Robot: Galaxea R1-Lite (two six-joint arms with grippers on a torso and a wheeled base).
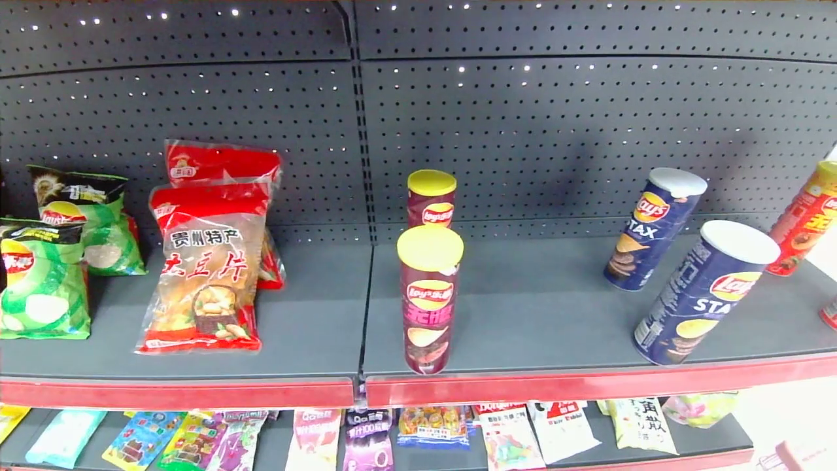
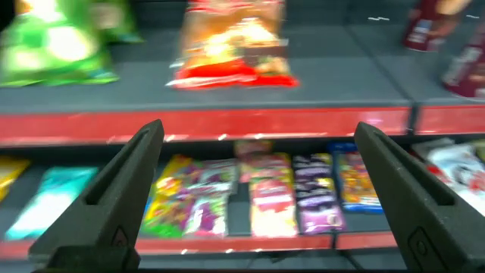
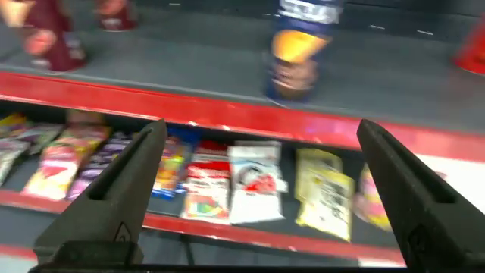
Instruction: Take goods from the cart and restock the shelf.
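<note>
Goods stand on the upper shelf (image 1: 523, 314) in my head view. Two green bags (image 1: 42, 281) sit at the far left, and two red bags (image 1: 203, 275) are just beside them, one behind the other. Near the middle, a front maroon can (image 1: 428, 301) with a yellow lid stands at the shelf's red front lip. A back maroon can (image 1: 431, 198) stands behind it, close to the pegboard (image 1: 556, 131). Farther right I see two blue cans (image 1: 703, 294) with white lids, one near the front edge and one further back. An orange can (image 1: 807, 219) shows at the right edge of the view. Below, the lower shelf (image 1: 713, 435) carries a row of small flat packets (image 1: 431, 425).

My left gripper (image 2: 258, 129) hangs in front of the red lip, its fingers spread wide with nothing between them. Beyond it I see the red and green bags above and the packets below. My right gripper (image 3: 261, 125) is likewise spread wide and empty. It faces the lip just below one of the blue cans, with packets on the lower shelf beyond it.
</note>
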